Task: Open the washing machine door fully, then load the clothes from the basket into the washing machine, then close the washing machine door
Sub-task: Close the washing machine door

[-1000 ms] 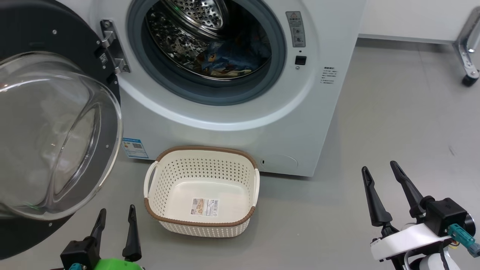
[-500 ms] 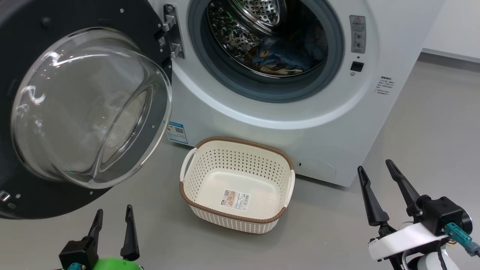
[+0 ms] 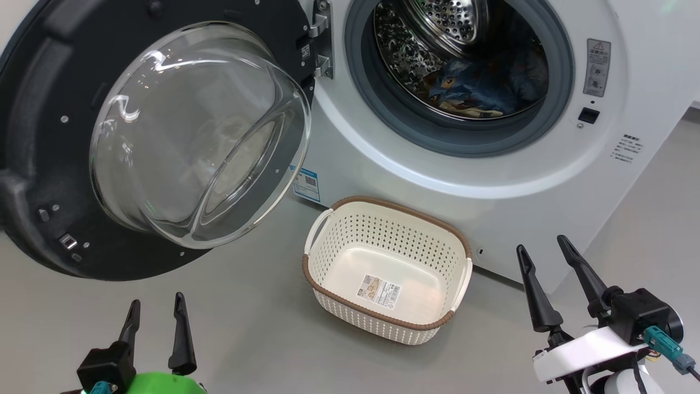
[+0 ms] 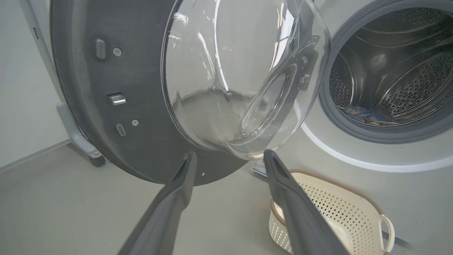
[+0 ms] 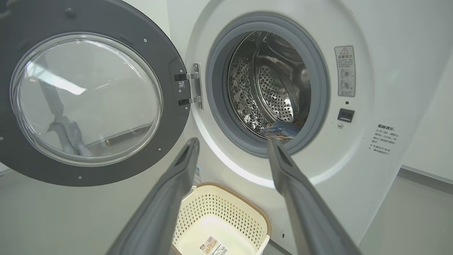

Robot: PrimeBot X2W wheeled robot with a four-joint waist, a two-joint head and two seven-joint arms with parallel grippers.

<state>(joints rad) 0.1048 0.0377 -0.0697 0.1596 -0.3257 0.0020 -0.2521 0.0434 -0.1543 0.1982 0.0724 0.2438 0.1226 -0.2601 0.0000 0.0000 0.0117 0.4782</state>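
Wide open washing machine door (image 3: 33, 137); clothes (image 3: 481, 90) in drum (image 3: 454, 22) of washing machine (image 3: 415, 186). On floor (image 3: 246, 328) just before it: basket (image 3: 383, 241). Both spread wide: left hand (image 3: 156, 299), right hand (image 3: 540, 244).

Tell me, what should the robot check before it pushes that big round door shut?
1. The basket is empty: ok, only a label sticker on its floor.
2. The clothes lie inside the drum, none over the grey gasket: ok.
3. The washing machine door stands wide open, ready to push: ok.
4. The left tool is open and empty: ok.
5. The right tool is open and empty: ok.
6. The door's swing clears the basket: cannot tell.
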